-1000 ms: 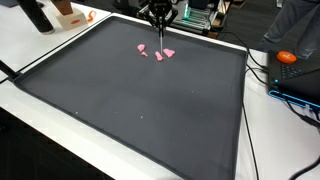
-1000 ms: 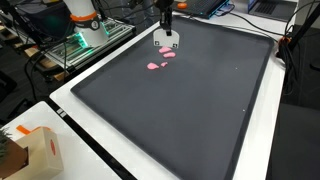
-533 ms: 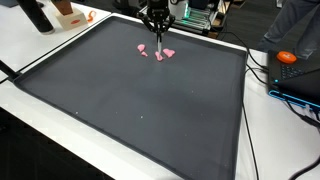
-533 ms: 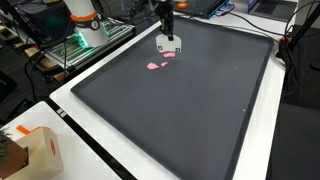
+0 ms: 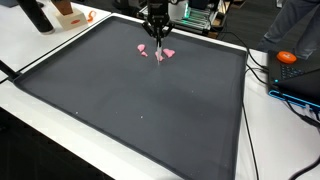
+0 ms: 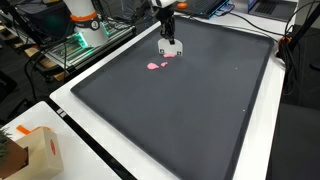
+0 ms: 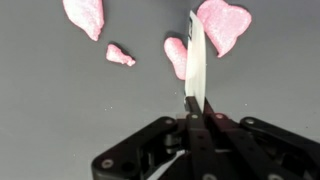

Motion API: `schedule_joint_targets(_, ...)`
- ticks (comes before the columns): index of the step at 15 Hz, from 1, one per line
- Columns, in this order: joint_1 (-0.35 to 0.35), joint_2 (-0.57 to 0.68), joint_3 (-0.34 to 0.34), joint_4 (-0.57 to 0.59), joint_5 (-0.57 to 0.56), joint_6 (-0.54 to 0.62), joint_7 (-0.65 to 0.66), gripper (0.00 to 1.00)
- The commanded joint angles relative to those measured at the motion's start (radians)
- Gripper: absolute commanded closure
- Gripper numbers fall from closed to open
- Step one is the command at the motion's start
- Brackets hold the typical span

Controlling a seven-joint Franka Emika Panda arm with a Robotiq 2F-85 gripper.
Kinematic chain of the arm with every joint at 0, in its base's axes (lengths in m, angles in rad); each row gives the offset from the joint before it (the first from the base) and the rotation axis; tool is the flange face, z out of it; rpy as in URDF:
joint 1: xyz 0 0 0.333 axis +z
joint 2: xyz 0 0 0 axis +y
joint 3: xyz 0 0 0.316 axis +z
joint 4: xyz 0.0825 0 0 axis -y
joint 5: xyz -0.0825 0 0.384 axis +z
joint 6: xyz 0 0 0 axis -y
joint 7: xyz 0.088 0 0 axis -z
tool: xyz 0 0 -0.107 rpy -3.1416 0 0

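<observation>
Four pink pieces point(image 7: 222, 25) show in the wrist view: two large, one middling, one small. There is one hand point(image 7: 196, 108), with one broad white blade point(image 7: 195, 50) pinched in it. One dark mat point(image 5: 150, 110) lies on one white desk point(image 5: 45, 55). An exterior view shows one orange ball point(image 5: 287, 57); an exterior view shows one cardboard box point(image 6: 35, 150).

1. An exterior view looked down from high above a near edge of the tabletop point(image 5: 150, 110), facing across it to the tool point(image 5: 158, 42) at the far side.
2. An exterior view stood off a near corner and looked diagonally along the mat.
3. The wrist view looked down from close by, with the tool and its white blade point(image 7: 196, 50) entering from below.
4. All three shared the pink pieces point(image 5: 160, 54).
</observation>
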Motion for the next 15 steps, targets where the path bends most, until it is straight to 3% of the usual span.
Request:
schedule_joint_targets(1, -0.03, 0.023, 0.015, -0.013, -0.045, 0.01, 0.036, 0.99)
schedule_joint_targets(10, -0.056, 0.015, 0.002, -0.039, -0.257, -0.069, 0.162, 0.99)
schedule_joint_targets(15, -0.059, 0.007, 0.008, -0.049, -0.246, -0.069, 0.135, 0.99)
